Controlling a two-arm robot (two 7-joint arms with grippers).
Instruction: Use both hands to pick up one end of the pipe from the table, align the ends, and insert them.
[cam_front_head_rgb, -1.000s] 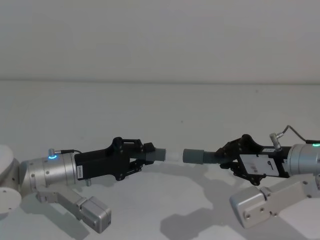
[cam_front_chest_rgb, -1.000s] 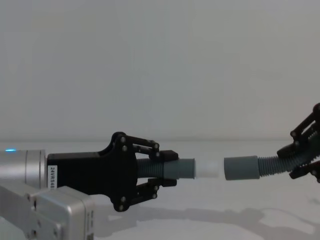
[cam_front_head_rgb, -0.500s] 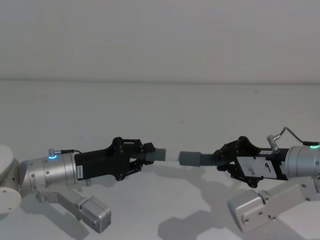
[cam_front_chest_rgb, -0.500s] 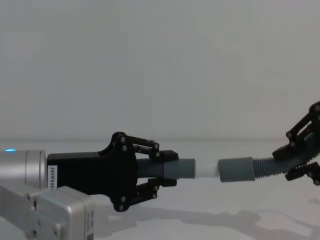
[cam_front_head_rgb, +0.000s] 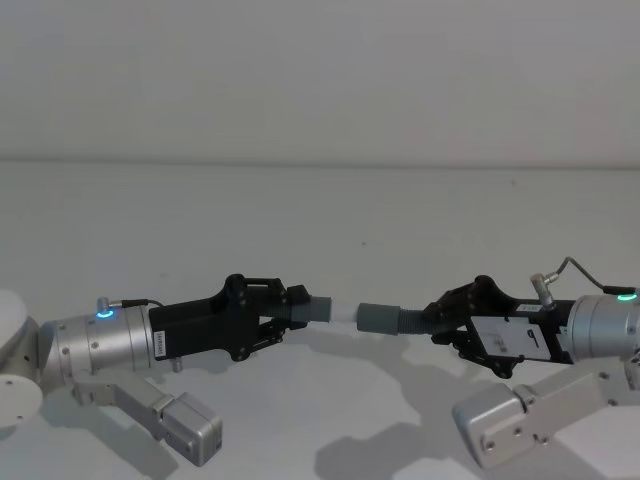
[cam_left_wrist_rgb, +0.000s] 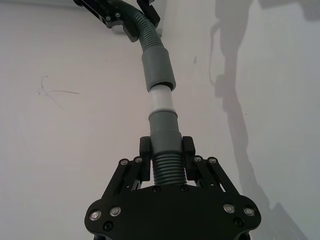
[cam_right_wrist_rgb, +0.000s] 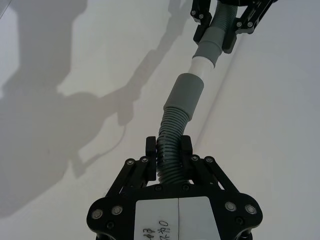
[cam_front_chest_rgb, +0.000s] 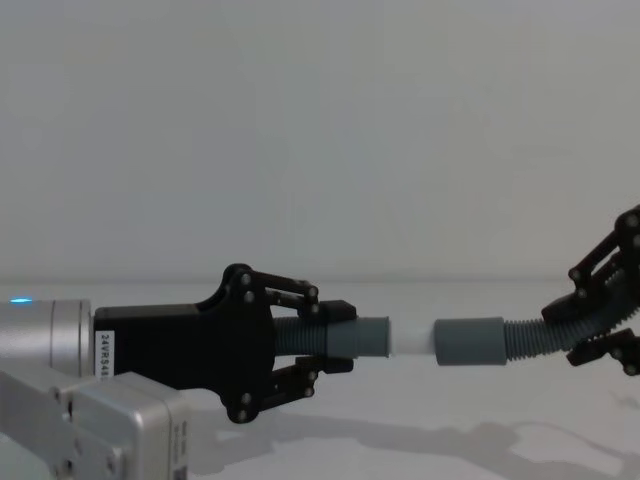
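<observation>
Both grippers hold the pipe above the white table (cam_front_head_rgb: 300, 220). My left gripper (cam_front_head_rgb: 292, 312) (cam_front_chest_rgb: 345, 338) (cam_left_wrist_rgb: 166, 147) is shut on the ribbed part of the short grey piece (cam_front_chest_rgb: 355, 337), whose white tip (cam_front_chest_rgb: 412, 338) (cam_left_wrist_rgb: 161, 102) points right. My right gripper (cam_front_head_rgb: 440, 318) (cam_front_chest_rgb: 580, 325) (cam_right_wrist_rgb: 169, 147) is shut on the ribbed hose (cam_right_wrist_rgb: 171, 132), which bends slightly. Its smooth grey cuff (cam_front_chest_rgb: 470, 343) (cam_front_head_rgb: 378, 318) (cam_right_wrist_rgb: 185, 92) faces the tip. The tip's end sits at the cuff's mouth, roughly in line; how far it has gone in is hidden.
A plain pale wall (cam_front_head_rgb: 320, 80) rises behind the table's far edge. Both silver arms (cam_front_head_rgb: 95, 345) (cam_front_head_rgb: 605, 325) lie low over the table, with shadows beneath them.
My right gripper has carried the cuff leftward, closing the small gap seen a second ago until the cuff meets the white tip. The left gripper has stayed still.
</observation>
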